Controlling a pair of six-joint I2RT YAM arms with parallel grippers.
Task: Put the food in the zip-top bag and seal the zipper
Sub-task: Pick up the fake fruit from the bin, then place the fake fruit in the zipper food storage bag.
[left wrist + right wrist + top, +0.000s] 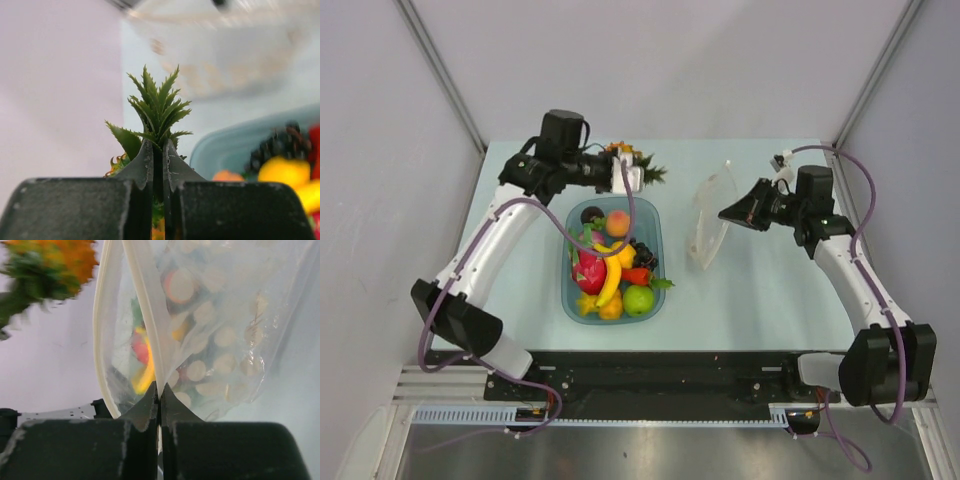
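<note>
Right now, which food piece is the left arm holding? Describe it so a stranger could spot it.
On the pale blue table, find the translucent blue tray of toy fruit. Just beyond its far edge, the left pincer is shut on a pineapple. Alone among the fruit, it has a spiky green crown on an orange body and is outside the tray.

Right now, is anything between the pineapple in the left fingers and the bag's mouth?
Nothing visible. Only bare table lies between the pineapple and the zip-top bag, whose mouth the right fingers hold up open.

Blue tray [567, 288] on pale table [760, 300]
</note>
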